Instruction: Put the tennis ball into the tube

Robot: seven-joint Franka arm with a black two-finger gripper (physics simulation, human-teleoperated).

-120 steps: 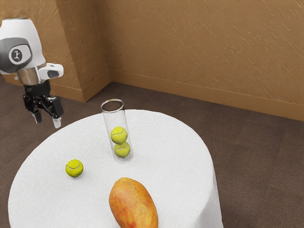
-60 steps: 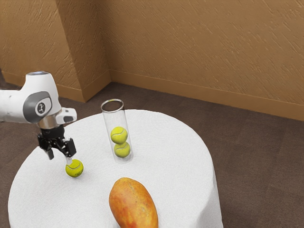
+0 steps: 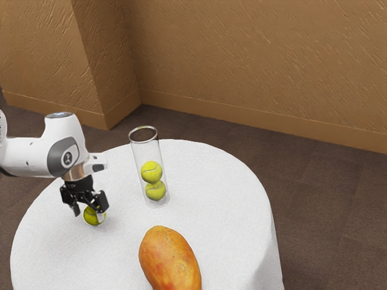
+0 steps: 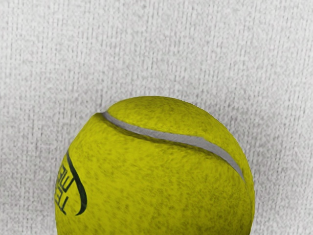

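Observation:
My black gripper [image 3: 88, 215] is down over the loose yellow-green tennis ball [image 3: 92, 217] in the exterior view, fingers spread open with one on the ball's left side and one in front of its right side. The ball rests on the white table. In the wrist view the tennis ball [image 4: 156, 171] is large and close under the hand, a grey seam running across it. The clear tube [image 3: 145, 151] stands upright to the exterior view's right of the gripper, with two balls stacked inside and its rim uncovered.
A large orange-red mango-like fruit [image 3: 169, 258] lies near the front of the round table [image 3: 224, 199], whose white cloth hangs over the edge. Behind stands a brown textured wall [image 3: 254, 66].
The hand has come down from the upper left and shifted toward the exterior view's right, reaching the loose ball. Ball, tube and fruit have kept their places.

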